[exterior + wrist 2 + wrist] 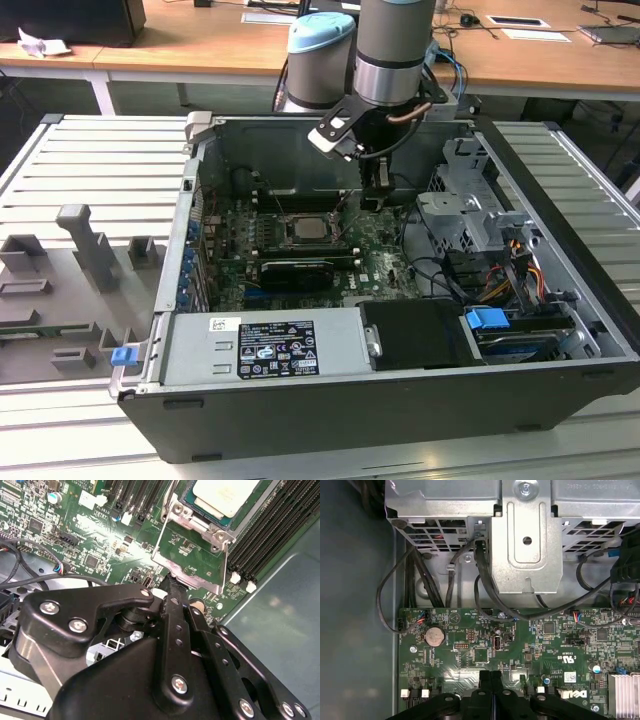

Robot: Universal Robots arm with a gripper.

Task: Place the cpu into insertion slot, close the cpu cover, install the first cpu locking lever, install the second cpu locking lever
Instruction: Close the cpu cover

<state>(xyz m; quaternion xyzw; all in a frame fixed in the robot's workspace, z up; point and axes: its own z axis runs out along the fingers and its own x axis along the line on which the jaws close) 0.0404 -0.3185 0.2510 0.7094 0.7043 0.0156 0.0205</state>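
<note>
Second wrist view shows the gripper (171, 582) with fingers pressed together, holding nothing, tips at the free edge of the cpu cover (197, 581). That cover is swung open, free edge pointing away from the insertion slot (220, 530), green motherboard (90, 540) showing through its cut-out. The cpu (225, 495) lies flat in the insertion slot.

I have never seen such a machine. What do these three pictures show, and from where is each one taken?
A grey robot arm reaches into an open computer case on a slatted table; that picture comes from a camera off the arm. The other two come from cameras at its wrist, looking past the black gripper. Its fingers are together, at the edge of the open cover. Whether they pinch it, I cannot tell. The cpu lies in the slot.
</note>
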